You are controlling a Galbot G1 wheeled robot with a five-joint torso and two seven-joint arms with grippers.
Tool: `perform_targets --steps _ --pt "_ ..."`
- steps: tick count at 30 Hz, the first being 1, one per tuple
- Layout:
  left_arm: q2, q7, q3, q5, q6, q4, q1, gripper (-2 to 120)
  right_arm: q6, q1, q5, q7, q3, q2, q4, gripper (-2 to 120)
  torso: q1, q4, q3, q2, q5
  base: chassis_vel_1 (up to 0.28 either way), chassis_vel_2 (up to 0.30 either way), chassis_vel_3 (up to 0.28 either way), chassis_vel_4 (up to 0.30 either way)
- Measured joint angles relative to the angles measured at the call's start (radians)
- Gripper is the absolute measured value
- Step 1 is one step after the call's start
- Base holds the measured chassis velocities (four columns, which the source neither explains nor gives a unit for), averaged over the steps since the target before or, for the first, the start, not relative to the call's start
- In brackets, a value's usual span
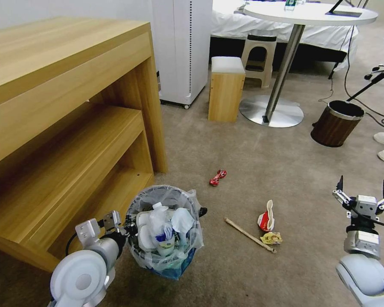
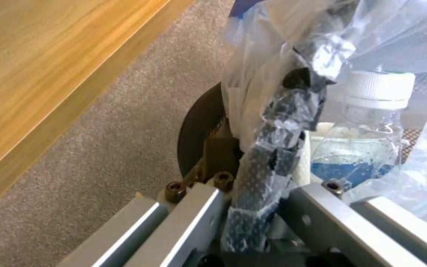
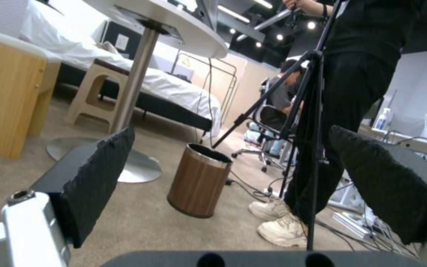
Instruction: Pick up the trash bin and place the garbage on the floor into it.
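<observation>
The trash bin (image 1: pixel 166 232) is located on the floor (image 1: pixel 260 281), just beside the lower shelf corner of the wooden desk (image 1: pixel 68 128). It is lined with a clear plastic bag and is filled with white litter and a plastic bottle (image 2: pixel 371 129). The left claw (image 1: pixel 130 228) is clamped on the bin's rim at the side nearest the desk; in the left wrist view the bag-covered wire rim (image 2: pixel 268 163) is seen pinched between the jaws. The right claw (image 1: pixel 362 192) is held above the floor at the robot's right, jaws spread wide, nothing between them. Remaining garbage is found on the floor between the two arms: a red wrapper (image 1: pixel 218 177), a wooden stick (image 1: pixel 249 234), a crushed red paper cup (image 1: pixel 266 217) and a yellowish wrapper (image 1: pixel 272 238).
</observation>
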Motion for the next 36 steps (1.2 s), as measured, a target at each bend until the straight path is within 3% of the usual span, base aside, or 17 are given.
perform_targets --steps 25,36 --pt "-0.007 0.010 -0.002 0.026 -0.001 -0.029 0.032 0 0.021 -0.055 0.000 -0.024 0.036 0.008 0.041 100 0.000 -0.0001 0.000 0.000 0.0002 0.000 0.000 0.000 0.000" --pt "-0.004 0.013 -0.018 0.025 -0.007 -0.042 0.046 0 0.163 -0.047 -0.027 -0.080 0.021 0.034 0.034 100 0.000 0.0000 0.000 0.000 0.0002 0.000 0.000 0.000 0.000"
